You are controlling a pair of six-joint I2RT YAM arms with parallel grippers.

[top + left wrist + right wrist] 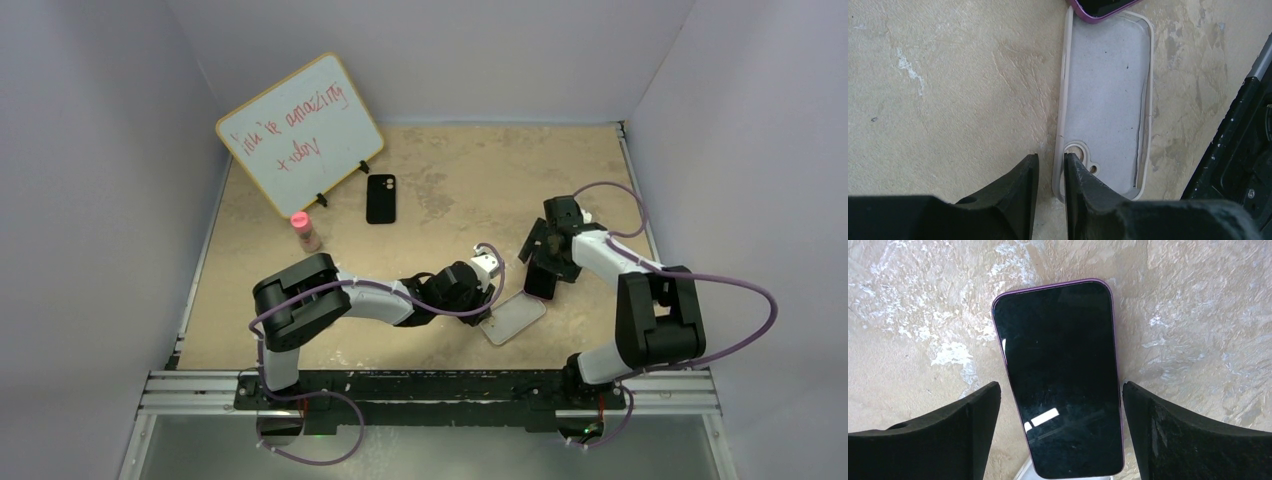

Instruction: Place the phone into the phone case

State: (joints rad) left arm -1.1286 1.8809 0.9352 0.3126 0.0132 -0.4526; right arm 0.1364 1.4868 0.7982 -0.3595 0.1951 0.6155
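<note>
- The phone case (1108, 100) is a pale, whitish-beige shell lying open side up on the sandy counter (450, 170), near the front edge and between the two arms. I take every other place from it.
- Its camera cutout is at the end nearest the left arm. Its grey inner floor is bare along most of its length.
- The phone (1060, 380) lies screen up, glossy black with a thin purple edge. It sits at the far end of the phone case. One short end overlaps that end of the shell, and the rest of it is on the counter beyond.
- The left fingers (1018, 195) stand narrow, set astride the long side wall of the phone case at the cutout corner. One finger is outside the wall and the other is inside, right beside the round hole. A sliver of gap shows by the outer finger, so I cannot tell whether they truly pinch the wall.
- The right fingers (963, 430) are spread wide over the phone, just past the far end of the phone case. One is on each long side of the phone, with clear counter showing between the phone and one of them. They hold nothing.
- A black phone-shaped slab (380, 198) with a camera patch in one corner lies flat, well away from the phone case toward the back wall.
- A small bottle with a pink cap (305, 232) stands farther from the phone case than the slab, off to the left arm's side.
- A whiteboard (300, 130) with red handwriting leans on its stand behind both, farthest of all from the phone case.
</note>
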